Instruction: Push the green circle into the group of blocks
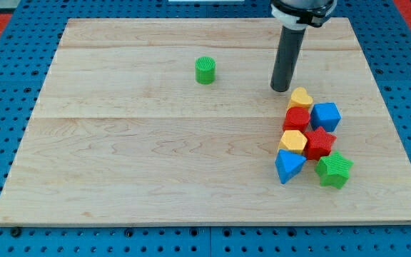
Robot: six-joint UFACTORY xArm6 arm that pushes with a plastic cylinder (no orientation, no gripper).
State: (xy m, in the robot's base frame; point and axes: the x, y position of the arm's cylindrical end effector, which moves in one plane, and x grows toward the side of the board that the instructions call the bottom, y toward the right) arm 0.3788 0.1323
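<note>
Just off the top of the cluster, approx. 11 o'clock from the yellow heart (301, 98), the tip (282, 90) sits on the board (120, 178), holding nothing, touching no block. The group w/ red, blue, yellow and green pieces is packed below it. The green circle (205, 70) stands alone, well apart at 9 o'clock from the tip. Looks like the push hasn't begun; whole job left.
</note>
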